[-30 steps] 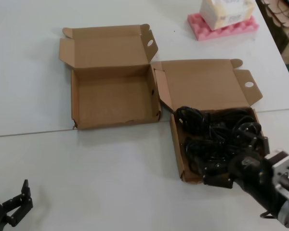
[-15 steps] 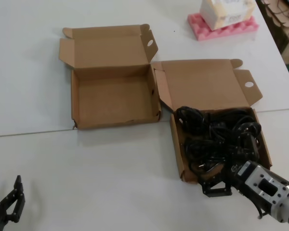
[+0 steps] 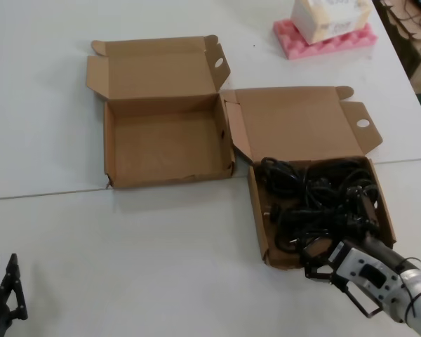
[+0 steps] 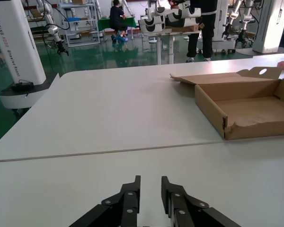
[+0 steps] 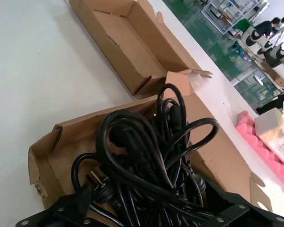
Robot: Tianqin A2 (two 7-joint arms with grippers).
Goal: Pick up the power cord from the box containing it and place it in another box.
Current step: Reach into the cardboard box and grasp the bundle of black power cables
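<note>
The black power cords point(image 3: 316, 200) lie tangled in the right-hand brown box point(image 3: 256, 217), whose lid lies open behind it. My right gripper point(image 3: 323, 258) is at that box's front wall. In the right wrist view it point(image 5: 146, 208) is open, its fingers spread on either side of the cord pile point(image 5: 146, 156). The other box point(image 3: 161, 144), with a split front corner, stands open and empty to the left; it also shows in the left wrist view point(image 4: 255, 106). My left gripper point(image 3: 3, 270) is parked low at the near left, nearly closed over bare table.
A pink foam pad with a white box point(image 3: 323, 35) sits at the back right. Stacked cardboard point(image 3: 414, 35) is at the far right edge. A seam point(image 3: 56, 193) crosses the white table in front of the empty box.
My right gripper has come down at the near side of the cord box and turned at the wrist. The cord pile has shifted slightly. My left gripper has slid towards the near left corner.
</note>
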